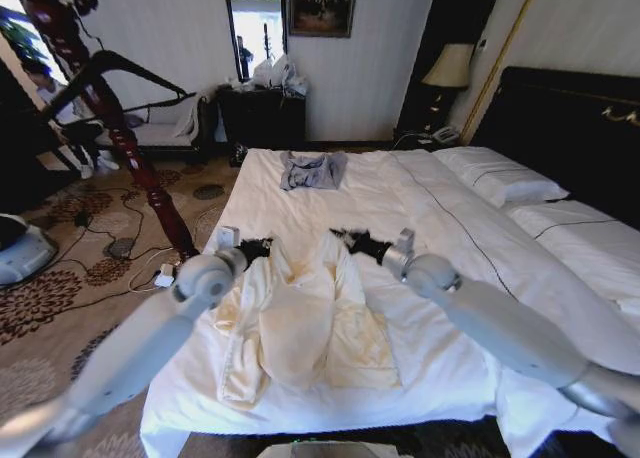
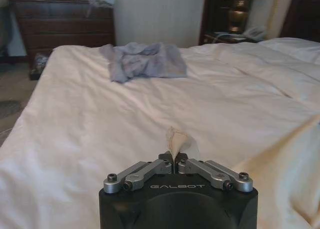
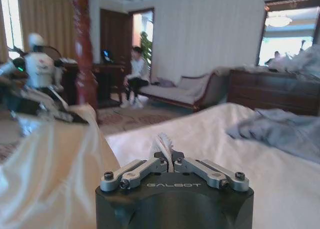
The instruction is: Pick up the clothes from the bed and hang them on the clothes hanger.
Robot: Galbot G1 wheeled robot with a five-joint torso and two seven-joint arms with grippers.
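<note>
Pinching clothes [image 1: 305, 318] at shoulders: left gripper [image 1: 262, 247], right gripper [image 1: 345, 238], over bed [image 1: 400, 208].

— What does the bed [image 1: 440, 228] look like from where you stand?

— You see a wide bed with a white duvet [image 1: 400, 193] and a thin dark stripe line running down it. White pillows [image 1: 500, 176] lie at the right side against a dark headboard [image 1: 560, 128].

— And what lies on it?

— You find the clothes [image 1: 300, 323], a cream long-sleeved garment, spread on the near part of the duvet, with its upper edge raised at two points. Well apart from it, toward the far edge, a small grey-blue garment [image 1: 312, 169] lies crumpled.

— Anything beside the bed?

— You see patterned carpet [image 1: 60, 298] along its left side.
</note>
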